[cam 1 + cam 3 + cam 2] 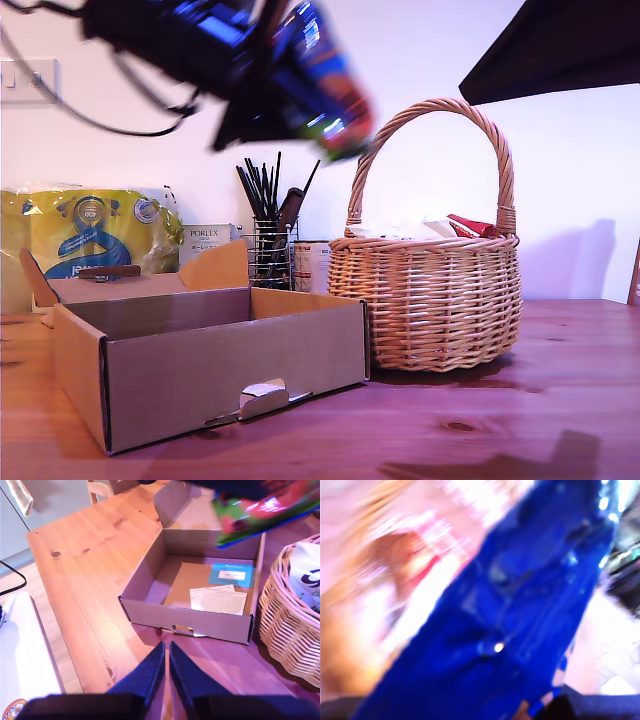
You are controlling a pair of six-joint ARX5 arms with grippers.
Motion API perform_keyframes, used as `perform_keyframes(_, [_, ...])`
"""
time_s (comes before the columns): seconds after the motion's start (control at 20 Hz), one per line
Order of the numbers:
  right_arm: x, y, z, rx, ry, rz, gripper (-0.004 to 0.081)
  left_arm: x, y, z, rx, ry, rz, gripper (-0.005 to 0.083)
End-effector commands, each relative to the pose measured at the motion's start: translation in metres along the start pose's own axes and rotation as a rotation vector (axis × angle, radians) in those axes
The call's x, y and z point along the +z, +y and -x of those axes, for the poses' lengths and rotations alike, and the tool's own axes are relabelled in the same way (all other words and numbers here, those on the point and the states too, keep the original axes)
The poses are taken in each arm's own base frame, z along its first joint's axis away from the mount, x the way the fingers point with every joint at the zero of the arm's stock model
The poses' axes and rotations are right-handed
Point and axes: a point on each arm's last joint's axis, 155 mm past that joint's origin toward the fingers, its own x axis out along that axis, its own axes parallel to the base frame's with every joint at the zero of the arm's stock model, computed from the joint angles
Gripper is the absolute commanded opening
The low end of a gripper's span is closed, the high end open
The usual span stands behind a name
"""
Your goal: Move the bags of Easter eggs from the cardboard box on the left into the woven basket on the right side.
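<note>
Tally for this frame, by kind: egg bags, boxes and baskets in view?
blue egg bag, carried in the air: 1
Egg bags showing in the basket: 2, a red bag and a white bag
cardboard box: 1
woven basket: 1
Total: 5

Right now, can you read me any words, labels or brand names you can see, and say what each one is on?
"PORLEX": on the small white carton behind the cardboard box.
Yellow plastic-wrapped pack: blue logo, lettering too blurred to read.
Blue card and white printed sheet inside the box: print too small.
Blue bag held by my first gripper: motion-blurred, unreadable.
</note>
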Motion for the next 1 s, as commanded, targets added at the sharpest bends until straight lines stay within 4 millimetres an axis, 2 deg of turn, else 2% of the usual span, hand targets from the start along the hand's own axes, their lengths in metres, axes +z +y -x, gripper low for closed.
perform_keyframes(0.0, [0.009, 0.0, 0.002, -0.003, -0.023, 0.012, -0.0012, -0.009, 0.007, -0.018, 0.003, 0.002, 0.068, 0.0122])
perform_keyframes(0.15, [0.009, 0.0, 0.002, -0.002, -0.022, 0.012, -0.0012, -0.005, 0.01, -0.039, -0.001, -0.04, 0.175, 0.0122])
perform_keyframes(0.3, [0.009, 0.0, 0.002, -0.002, -0.022, 0.012, -0.0012, -0.003, 0.017, -0.055, 0.018, -0.059, 0.207, 0.0122])
perform_keyframes(0.4, [0.009, 0.0, 0.002, 0.0, -0.023, 0.012, -0.0012, 0.0, 0.026, -0.065, 0.055, -0.07, 0.208, 0.0122])
perform_keyframes(0.7, [0.009, 0.0, 0.002, -0.001, -0.022, 0.012, -0.0012, 0.018, 0.036, -0.096, 0.05, -0.087, 0.212, 0.0122])
perform_keyframes(0.95, [0.008, 0.0, 0.002, -0.001, -0.022, 0.012, -0.0012, 0.018, 0.047, -0.118, 0.064, -0.07, 0.239, 0.0122])
